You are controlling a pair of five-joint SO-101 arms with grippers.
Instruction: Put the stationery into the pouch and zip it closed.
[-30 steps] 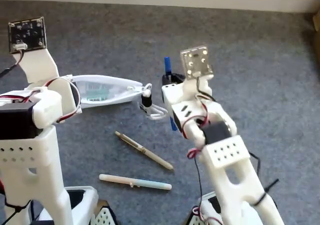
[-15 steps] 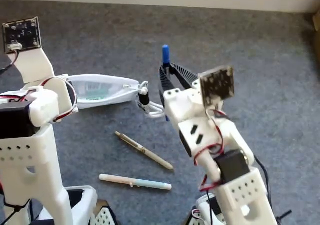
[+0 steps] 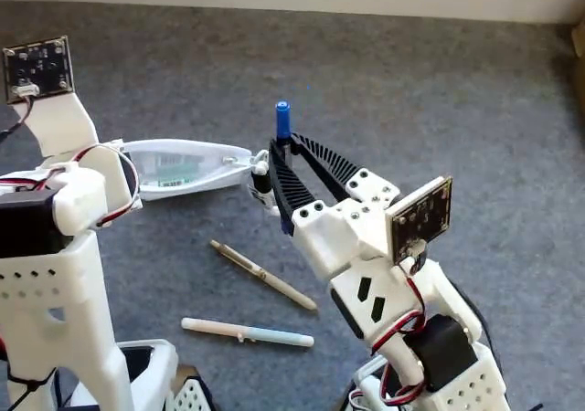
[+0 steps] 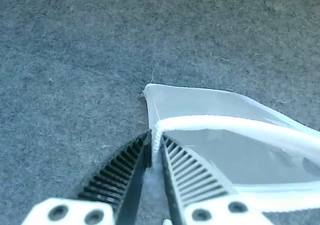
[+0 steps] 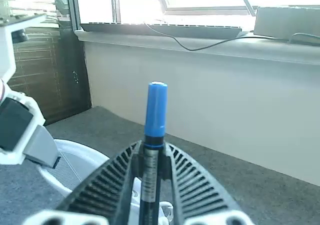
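Pouch [image 3: 187, 164]: end hidden behind left arm [image 3: 78, 205]
Left gripper [image 4: 154, 146]: pinching its rim
Right gripper [image 5: 150, 160]: clamps blue-capped pen [image 5: 156, 102]

1 pouch [image 3: 183, 164]. 3 pens: blue-capped pen [image 3: 282, 119], gold pen [image 3: 263, 275], pale pen [image 3: 247, 332]. 2 arms: left arm [image 3: 64, 247], right arm [image 3: 393, 283].

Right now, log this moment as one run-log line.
left gripper: shut on pouch edge | right gripper: shut on blue pen, near pouch end | carpet: tan pen, pale pen lying loose
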